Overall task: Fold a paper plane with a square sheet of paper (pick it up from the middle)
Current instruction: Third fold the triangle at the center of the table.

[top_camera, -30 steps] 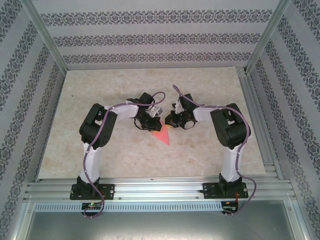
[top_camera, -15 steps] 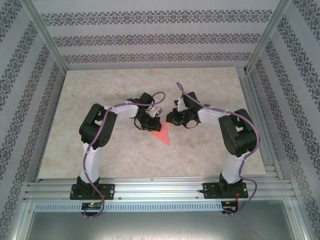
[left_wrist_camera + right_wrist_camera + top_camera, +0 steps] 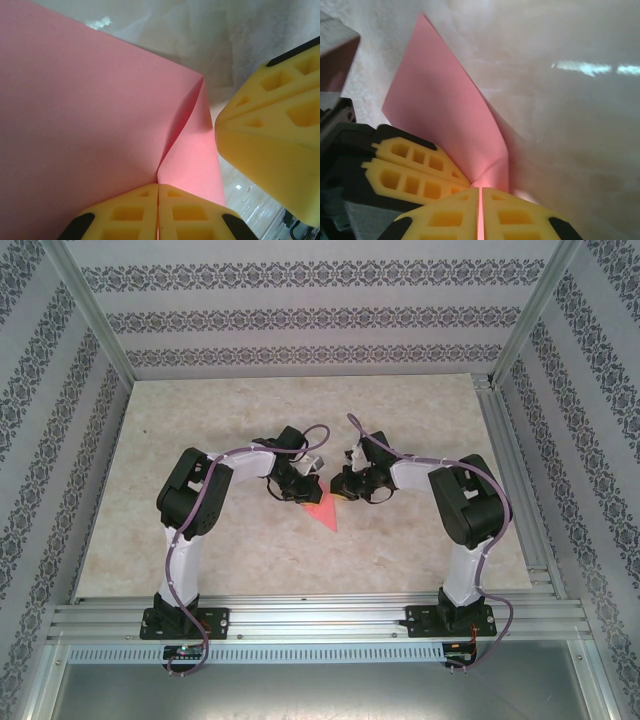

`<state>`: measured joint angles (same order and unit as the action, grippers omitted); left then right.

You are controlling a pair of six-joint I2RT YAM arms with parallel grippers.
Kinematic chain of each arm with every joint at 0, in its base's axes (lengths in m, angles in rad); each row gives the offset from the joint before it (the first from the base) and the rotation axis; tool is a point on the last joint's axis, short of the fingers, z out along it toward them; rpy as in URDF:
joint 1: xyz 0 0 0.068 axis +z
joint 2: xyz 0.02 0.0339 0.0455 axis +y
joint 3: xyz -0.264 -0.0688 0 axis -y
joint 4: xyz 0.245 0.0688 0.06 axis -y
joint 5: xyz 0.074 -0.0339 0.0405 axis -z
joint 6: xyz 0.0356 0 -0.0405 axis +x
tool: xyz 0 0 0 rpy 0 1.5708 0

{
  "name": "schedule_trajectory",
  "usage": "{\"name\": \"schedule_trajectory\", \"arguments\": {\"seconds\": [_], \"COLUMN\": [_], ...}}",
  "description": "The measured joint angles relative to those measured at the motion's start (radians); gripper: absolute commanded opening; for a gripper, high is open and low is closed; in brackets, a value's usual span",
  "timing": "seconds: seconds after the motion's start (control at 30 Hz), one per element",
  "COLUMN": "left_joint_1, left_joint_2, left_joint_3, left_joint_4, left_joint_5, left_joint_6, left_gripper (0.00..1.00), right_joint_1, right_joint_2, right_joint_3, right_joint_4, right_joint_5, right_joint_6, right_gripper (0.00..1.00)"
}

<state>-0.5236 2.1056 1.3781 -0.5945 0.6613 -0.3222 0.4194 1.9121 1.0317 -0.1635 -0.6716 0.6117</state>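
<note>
Where they meet mid-frame, the right gripper is nearly shut and the left gripper (image 3: 303, 494) squeezes tight on the pink paper (image 3: 325, 513); its point pokes lower right, bare table (image 3: 200, 420) all around.

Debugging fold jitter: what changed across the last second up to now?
The right arm swung its elbow outward then back in, carrying the right gripper slightly away and back to the pink paper, where it is nearly shut. The left gripper stayed clamped on the paper; its near tip did not move.
</note>
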Motion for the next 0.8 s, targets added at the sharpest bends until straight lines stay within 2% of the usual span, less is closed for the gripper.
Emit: {"name": "schedule_trajectory", "arguments": {"seconds": [0.2,0.4,0.6,0.8], "left_joint_1": [0.000,0.000,0.000,0.000], "left_joint_2": [-0.002,-0.004,-0.004,-0.004], "left_joint_3": [-0.001,-0.003,-0.003,-0.003], "left_joint_4": [0.000,0.000,0.000,0.000], "left_joint_5": [-0.003,-0.007,-0.007,-0.008], "left_joint_6": [0.000,0.000,0.000,0.000], "left_gripper": [0.10,0.10,0.10,0.10], "right_joint_1": [0.000,0.000,0.012,0.080], "right_joint_2": [0.079,0.069,-0.068,-0.174], "right_joint_3": [0.063,0.063,-0.030,-0.185], "right_joint_4": [-0.026,-0.032,-0.042,0.038], "right_joint_5": [0.038,0.058,0.072,0.064], "right_joint_6": [-0.008,-0.011,-0.002,0.060], "right_gripper": [0.09,0.11,0.11,0.10]}}
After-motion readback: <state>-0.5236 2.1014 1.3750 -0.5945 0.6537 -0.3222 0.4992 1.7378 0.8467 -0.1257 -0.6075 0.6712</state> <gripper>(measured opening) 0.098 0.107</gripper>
